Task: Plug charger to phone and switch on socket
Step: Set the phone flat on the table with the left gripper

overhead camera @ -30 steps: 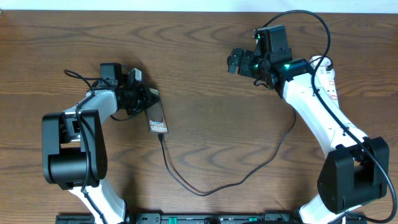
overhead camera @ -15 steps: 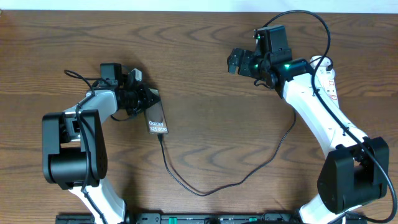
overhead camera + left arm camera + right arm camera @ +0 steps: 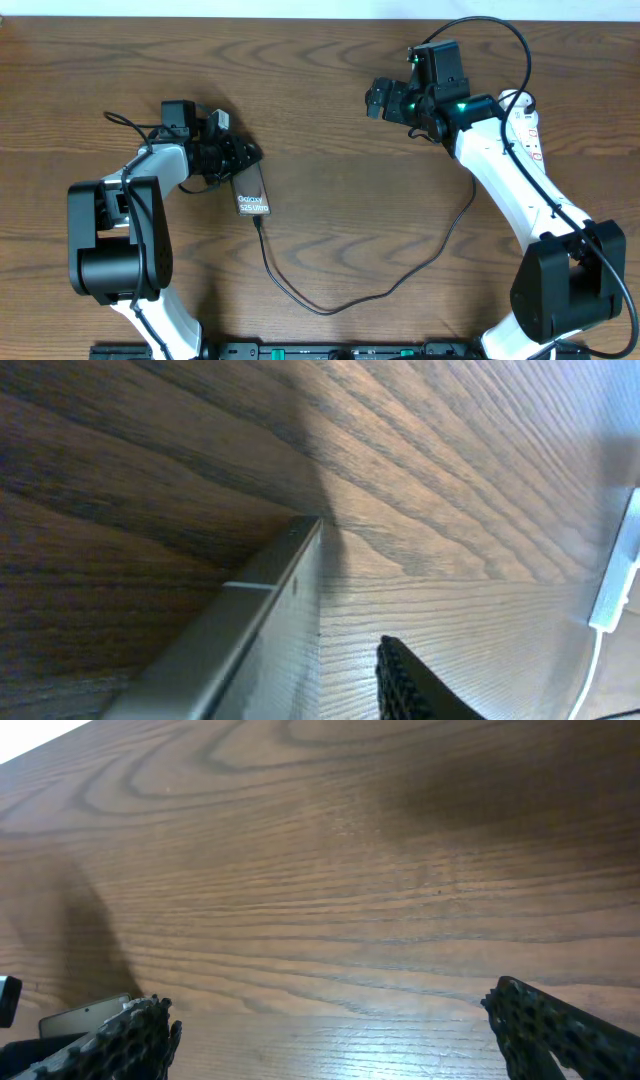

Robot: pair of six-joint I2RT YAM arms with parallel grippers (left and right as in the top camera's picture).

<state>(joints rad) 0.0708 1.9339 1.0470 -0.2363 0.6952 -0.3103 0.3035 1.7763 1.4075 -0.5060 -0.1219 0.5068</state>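
The phone (image 3: 252, 191) lies flat on the table, dark face up, its white label towards the near end. The charger (image 3: 330, 309) is a thin black cable whose tip meets the phone's near end, then loops right towards the right arm. My left gripper (image 3: 243, 157) sits at the phone's far end with its jaws parted. In the left wrist view the phone (image 3: 255, 635) edge stands apart from the one finger (image 3: 408, 685) that shows. My right gripper (image 3: 378, 99) hovers open over bare wood at the back right, nothing between its fingers (image 3: 560, 1030). The socket (image 3: 528, 122), white with red marks, is mostly hidden behind the right arm.
Thick black robot cables arch over the right arm (image 3: 505, 185) and beside the left arm (image 3: 120, 230). A white cable (image 3: 612, 585) shows at the right edge of the left wrist view. Dark equipment lines the table's near edge (image 3: 320, 350).
My left gripper has opened and let go of the phone's far end. The phone has settled slightly nearer and a little turned. The right arm has not moved.
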